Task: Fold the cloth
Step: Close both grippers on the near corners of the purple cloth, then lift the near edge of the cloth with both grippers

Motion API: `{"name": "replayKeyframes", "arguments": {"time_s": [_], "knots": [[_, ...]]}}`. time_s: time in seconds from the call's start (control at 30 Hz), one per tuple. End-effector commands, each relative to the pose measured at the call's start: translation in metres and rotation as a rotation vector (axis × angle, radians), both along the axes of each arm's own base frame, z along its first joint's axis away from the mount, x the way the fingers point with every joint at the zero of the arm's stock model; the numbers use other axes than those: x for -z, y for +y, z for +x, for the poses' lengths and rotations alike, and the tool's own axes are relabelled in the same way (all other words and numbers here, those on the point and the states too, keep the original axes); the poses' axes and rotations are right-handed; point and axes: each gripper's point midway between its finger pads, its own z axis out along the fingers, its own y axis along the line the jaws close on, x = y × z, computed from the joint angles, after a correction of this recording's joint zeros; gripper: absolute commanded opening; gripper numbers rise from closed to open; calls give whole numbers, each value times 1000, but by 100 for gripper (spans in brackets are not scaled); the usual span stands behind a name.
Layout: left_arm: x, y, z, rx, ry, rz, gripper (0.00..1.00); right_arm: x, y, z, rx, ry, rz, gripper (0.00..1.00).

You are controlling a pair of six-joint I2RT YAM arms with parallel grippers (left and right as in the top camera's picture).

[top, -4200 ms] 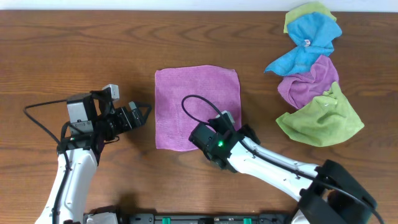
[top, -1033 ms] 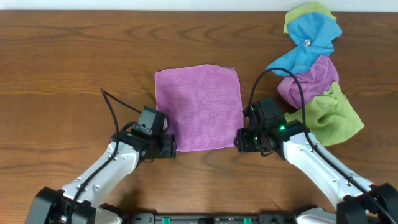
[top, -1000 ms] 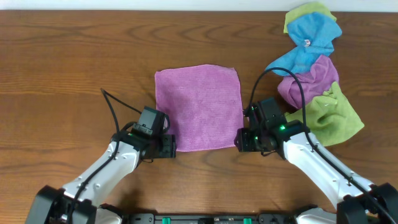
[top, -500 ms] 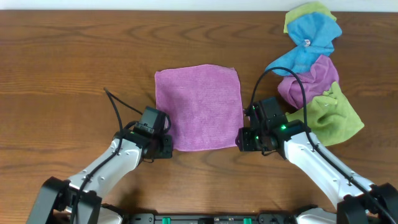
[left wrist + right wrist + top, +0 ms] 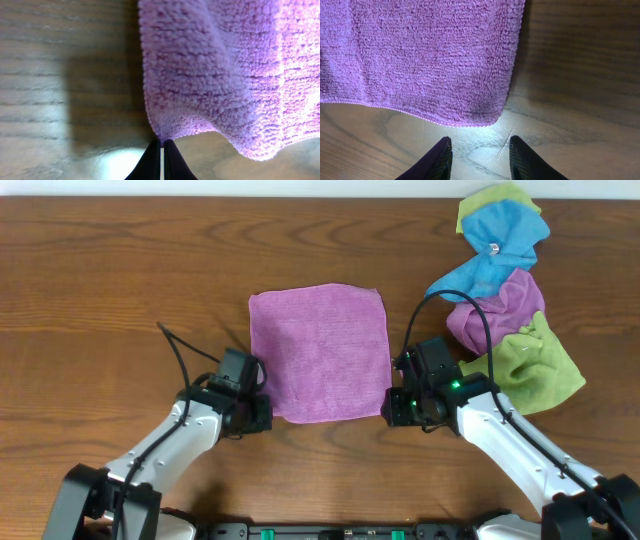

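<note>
A small white tag point(image 5: 492, 248) sits on the crumpled blue cloth point(image 5: 500, 230) at the far right, too small to read. The orchid-purple square microfibre cloth point(image 5: 318, 352) lies spread at the middle of the brown wooden tabletop point(image 5: 120, 280).

The left end effector point(image 5: 161, 157) is pinched tight on its near-left edge, which puckers up into the closed tips. From overhead that corner is hidden beneath the left end effector point(image 5: 262, 412).

The right end effector point(image 5: 481, 159) stands narrowly parted just short of the near-right corner, holding nothing, and only its dark fingertips point(image 5: 440, 161) show.

Bare wood surrounds the cloth on the far and left sides. A heap of mauve cloth point(image 5: 495, 310) and lime-green cloth point(image 5: 520, 370) lies apart to the right.
</note>
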Motion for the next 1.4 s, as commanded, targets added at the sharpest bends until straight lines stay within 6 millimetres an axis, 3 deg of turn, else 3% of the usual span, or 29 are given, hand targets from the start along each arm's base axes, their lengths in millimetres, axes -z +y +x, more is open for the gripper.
{"name": "replayKeyframes", "arguments": {"time_s": [0.0, 0.2, 0.47, 0.8, 0.9, 1.0, 1.07, 1.23, 1.37], "knots": [[-27, -5, 25, -16, -60, -50, 6, 3, 0, -4, -7, 17, 9, 38], [-55, -9, 43, 3, -133, -69, 6, 2, 3, -8, -15, 37, 30, 50], [-58, -10, 44, 4, -144, -73, 6, 7, 3, -3, -13, 30, 25, 48], [-58, -10, 44, 4, -144, -72, 6, 32, 5, 4, -12, 61, 8, 46], [-58, -10, 44, 4, -144, -73, 5, 36, 5, 4, -11, 66, 6, 39], [-58, -10, 44, 3, -144, -72, 6, 37, 5, 3, -11, 74, 4, 12], [-58, -10, 44, 3, -145, -72, 5, 37, 6, 2, -12, 79, 9, 1], [-61, -11, 48, 3, -156, -76, 6, 27, 14, 2, -5, 94, 56, 1], [-76, -15, 61, 4, -202, -91, 6, -7, 21, 22, -13, 29, 76, 1]]}}
